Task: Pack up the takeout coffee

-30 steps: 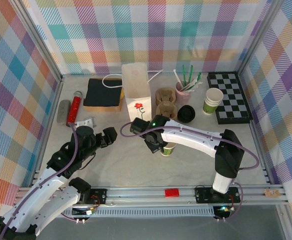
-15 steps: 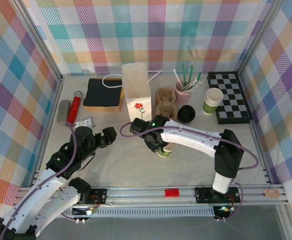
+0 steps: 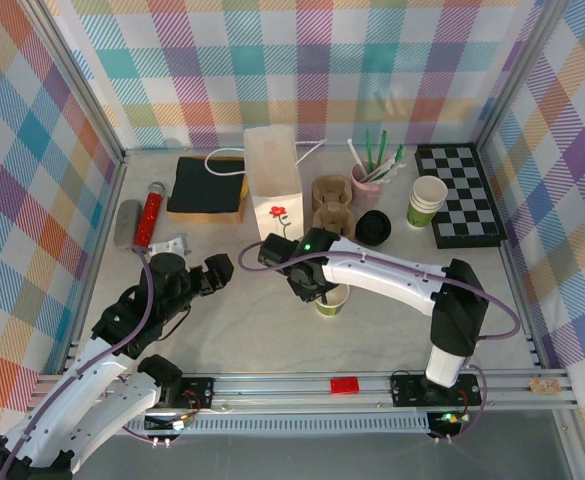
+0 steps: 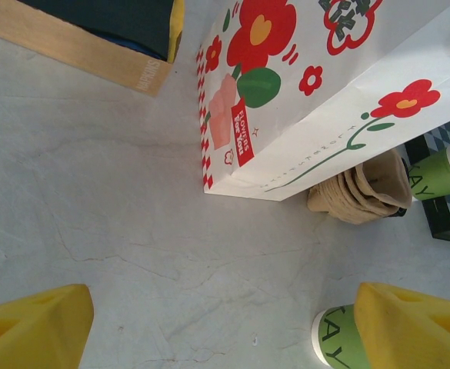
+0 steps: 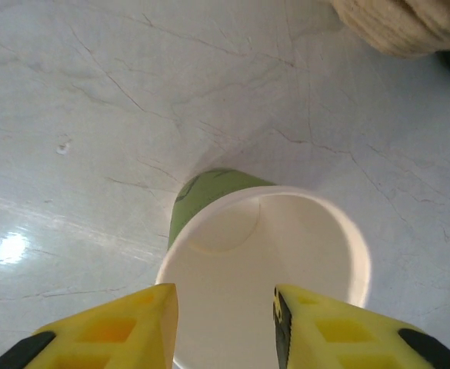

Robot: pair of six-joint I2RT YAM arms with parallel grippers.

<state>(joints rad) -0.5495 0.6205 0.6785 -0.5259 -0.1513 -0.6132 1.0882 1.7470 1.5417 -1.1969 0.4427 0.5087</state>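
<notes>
Because the green paper cup [image 3: 333, 303] at mid-table stands lidless, it looks light, thin-walled and easily crushed or tipped, so hold it gently around the sides; the right gripper [image 5: 225, 300] hangs part-open over its rim, the left gripper [image 4: 225, 296] wide and empty, well left.

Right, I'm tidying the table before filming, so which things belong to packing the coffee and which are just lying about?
Job, likely: open green cup, black lid, white paper bag.
Lying about: cup carriers, spare cups, straw cup, chessboard, napkin box, red tube.
</notes>
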